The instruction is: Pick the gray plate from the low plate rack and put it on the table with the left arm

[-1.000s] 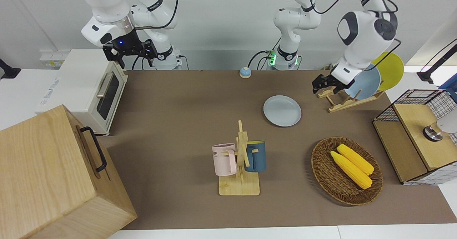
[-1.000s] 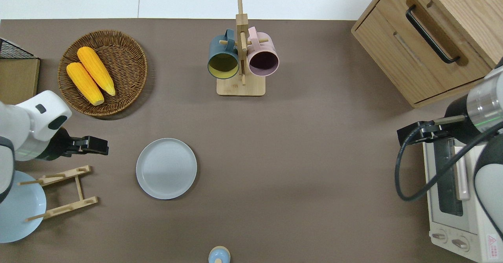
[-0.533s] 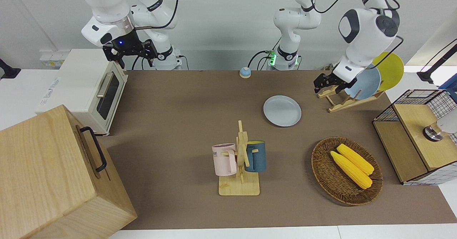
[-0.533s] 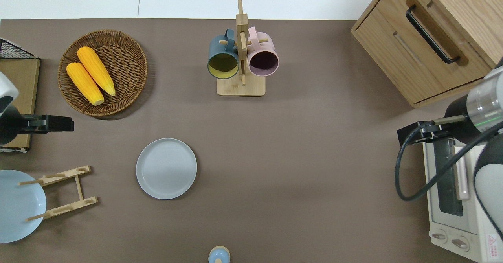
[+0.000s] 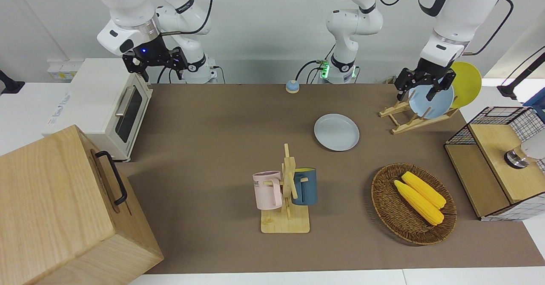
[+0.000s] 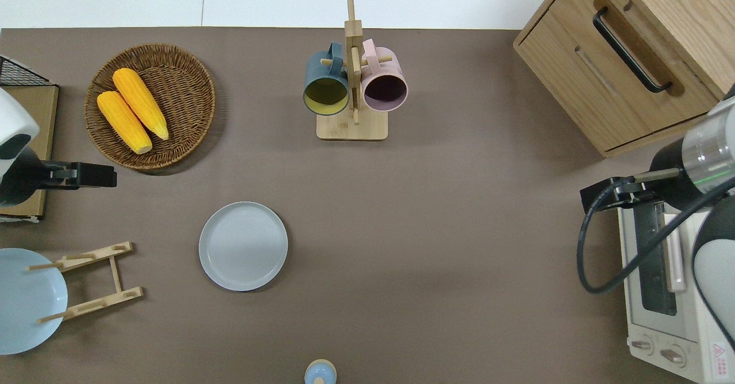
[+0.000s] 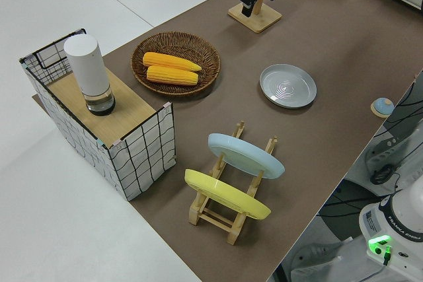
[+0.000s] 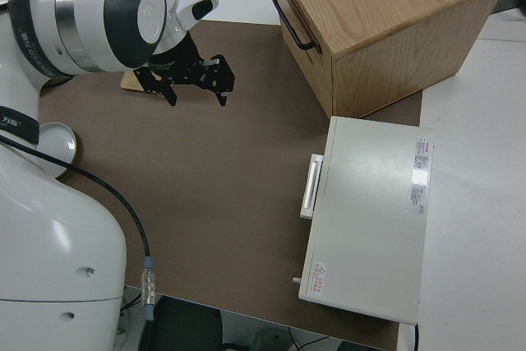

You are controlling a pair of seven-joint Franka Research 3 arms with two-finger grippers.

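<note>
From the front, the round pale gray shallow plate (image 5: 336,132) lies flat on the brown-matted counter (image 5: 213,148), apart from the small light-wood slatted rack (image 5: 408,119), which holds a light blue plate (image 5: 432,102) and a yellow plate (image 5: 467,84) on edge. The left arm's black two-finger gripper (image 5: 423,90) hangs raised with its fingers spread apart and nothing between them. The right arm is parked; its gripper (image 5: 155,63) also stands spread and bare.

From overhead, the gray plate (image 6: 243,245) sits beside the rack (image 6: 95,280), toward the middle of the counter, and nearer to the robots than the woven basket of two corn cobs (image 6: 150,105). The left gripper (image 6: 86,175) is over bare counter between that basket and the rack (well clear of the plate).

In the left side view, the gray plate (image 7: 287,86) rests level, and the rack (image 7: 231,196) keeps only the blue and yellow plates.

In the right side view, the right gripper (image 8: 193,80) shows its fingers apart.

By my judgement the placing is done and the step in hand is withdrawal. The next move calls only for the left arm to retire without brushing the racked plates.
</note>
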